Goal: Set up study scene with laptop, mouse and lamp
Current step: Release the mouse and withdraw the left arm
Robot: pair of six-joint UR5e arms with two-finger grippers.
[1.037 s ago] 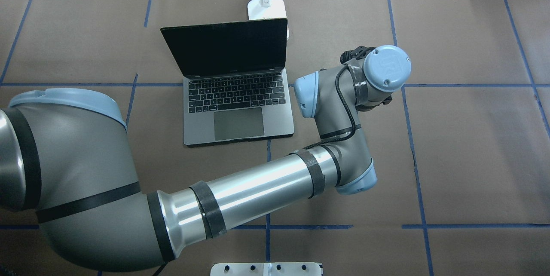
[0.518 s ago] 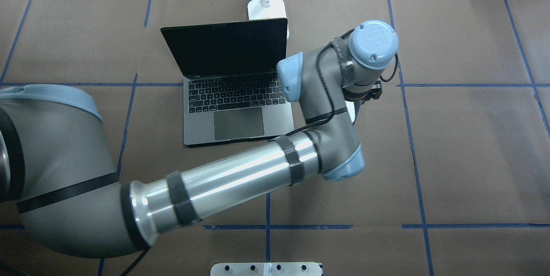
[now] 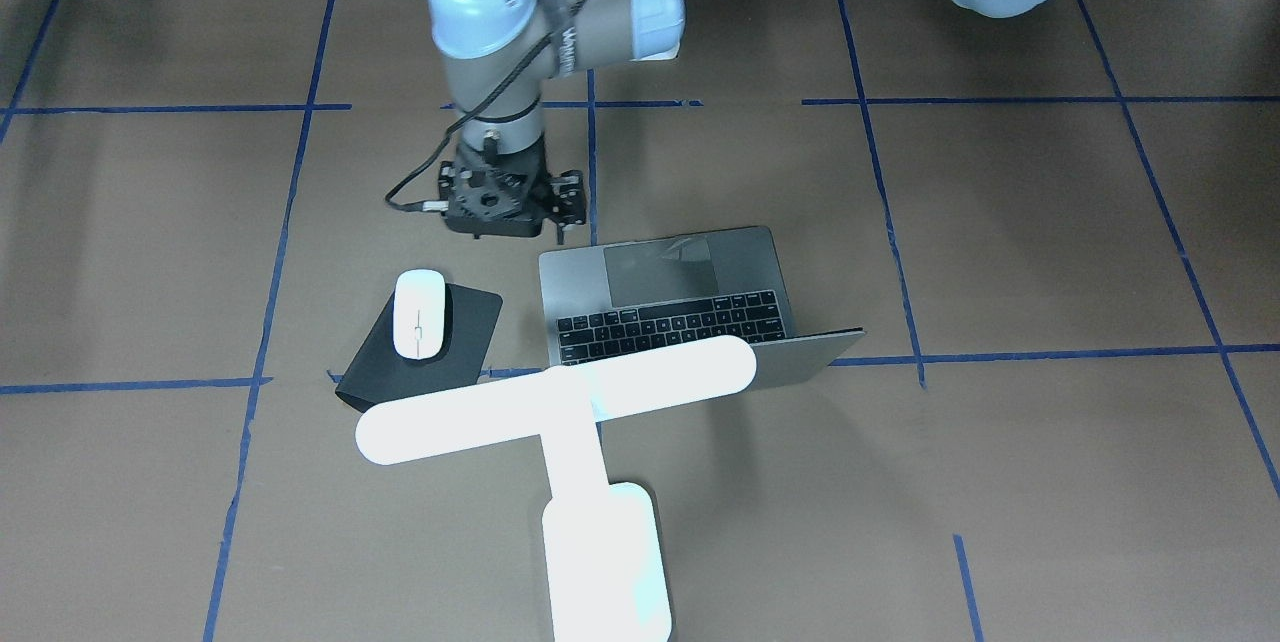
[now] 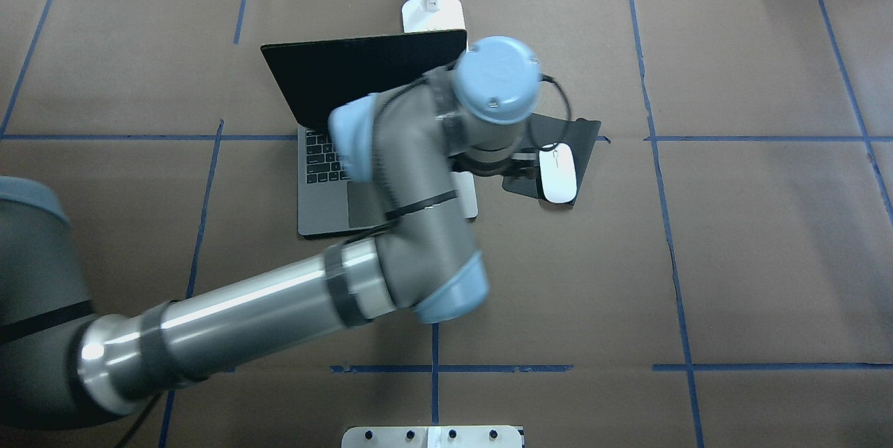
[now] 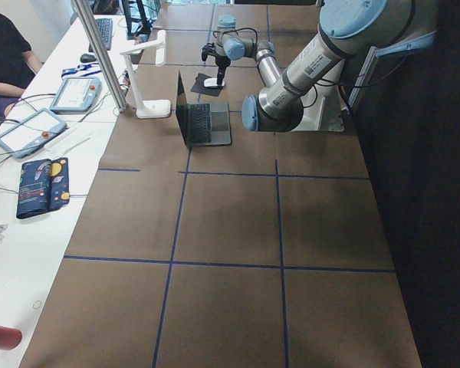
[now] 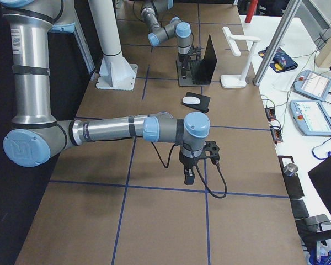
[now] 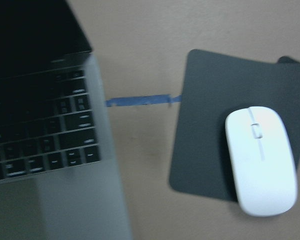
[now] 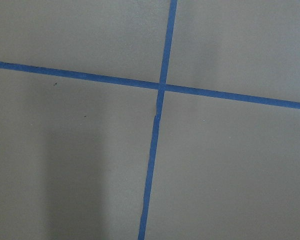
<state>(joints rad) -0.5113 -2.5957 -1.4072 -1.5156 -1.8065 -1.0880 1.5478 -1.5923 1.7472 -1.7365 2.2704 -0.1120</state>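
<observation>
The grey laptop (image 3: 660,292) stands open in the middle of the table, also in the overhead view (image 4: 314,85). The white mouse (image 3: 419,314) lies on a black mouse pad (image 3: 470,322) beside it, clear in the left wrist view (image 7: 260,160) and overhead (image 4: 557,173). The white lamp (image 3: 560,402) stands behind the laptop. My left gripper (image 3: 503,219) hangs over the table between laptop and pad, touching nothing; its jaws are wide open. My right gripper (image 6: 188,175) hangs over bare table far off; it is open and empty.
Blue tape lines (image 8: 160,87) grid the brown table cover. A white bolted pedestal block (image 4: 432,437) sits at the near edge. The left forearm (image 4: 265,308) crosses the table in front of the laptop. Tablets and cables (image 6: 314,88) lie on the side bench.
My left arm has swung left and its wrist now hangs over the laptop's right edge. The mouse and black pad, hidden under the wrist before, are now uncovered.
</observation>
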